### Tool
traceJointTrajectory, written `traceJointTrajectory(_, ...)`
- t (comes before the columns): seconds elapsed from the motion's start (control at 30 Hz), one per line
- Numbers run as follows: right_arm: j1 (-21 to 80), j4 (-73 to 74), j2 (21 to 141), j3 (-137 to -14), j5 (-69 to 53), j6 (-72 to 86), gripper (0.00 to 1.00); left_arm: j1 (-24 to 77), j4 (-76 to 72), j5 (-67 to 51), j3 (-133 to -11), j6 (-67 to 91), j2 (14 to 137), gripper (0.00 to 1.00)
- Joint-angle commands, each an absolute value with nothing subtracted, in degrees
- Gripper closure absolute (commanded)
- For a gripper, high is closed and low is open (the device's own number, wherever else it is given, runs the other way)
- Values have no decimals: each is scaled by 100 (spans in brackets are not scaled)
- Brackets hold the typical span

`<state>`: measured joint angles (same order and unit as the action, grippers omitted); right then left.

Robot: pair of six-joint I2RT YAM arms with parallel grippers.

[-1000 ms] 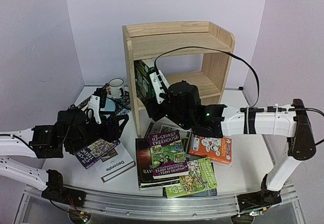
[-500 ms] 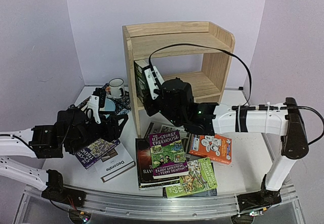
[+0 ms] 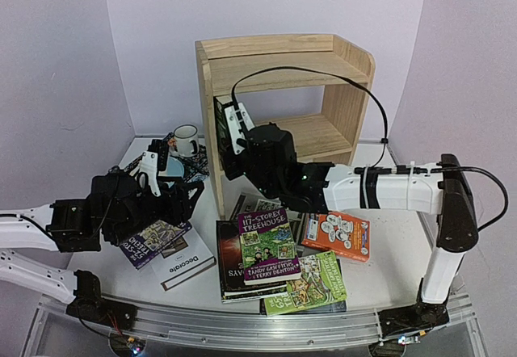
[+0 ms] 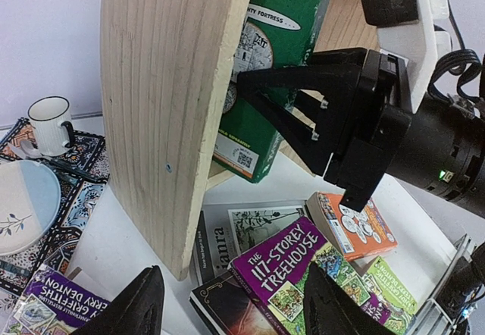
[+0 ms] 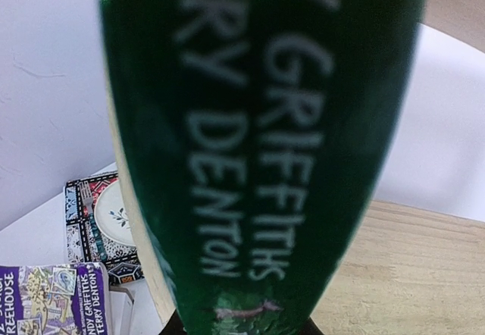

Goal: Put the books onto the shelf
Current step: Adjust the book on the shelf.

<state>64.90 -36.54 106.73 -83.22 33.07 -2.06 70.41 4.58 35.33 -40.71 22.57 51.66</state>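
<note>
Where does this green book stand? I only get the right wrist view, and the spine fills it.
Observer: The green book stands upright in the lower tier of the shelf, beside the left side panel.
Operator: Is the right gripper holding it?
Observer: Yes, the right gripper is closed on it, reaching in from the shelf's open front.
Operator: And the left arm?
Observer: The left gripper is open and empty, low over the books lying on the table.

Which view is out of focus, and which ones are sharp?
Right wrist: the green book fills the frame, its spine lettering soft. Left wrist: the shelf panel's grain is sharp. Top external: evenly lit, the purple book title readable.
</note>
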Motion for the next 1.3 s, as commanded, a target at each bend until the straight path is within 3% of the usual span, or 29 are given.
traceJointTrajectory(0.0,6495,-4332,10834,-8751,3550,21,83,7002,552,3621,-4043,2283,5072,36)
traceJointTrajectory(0.87,6495,-4379,11521,-9543,3636,-340,76,6935,571,3569,-4043,2205,5073,36)
traceJointTrajectory(1.17,6496,-4445,11191,-9160,3447,-209,54,6920,573,3556,-4014,2252,5090,36)
traceJointTrajectory(1.27,6499,-4447,11017,-8933,3325,-73,51,6915,571,3553,-4008,2269,5093,36)
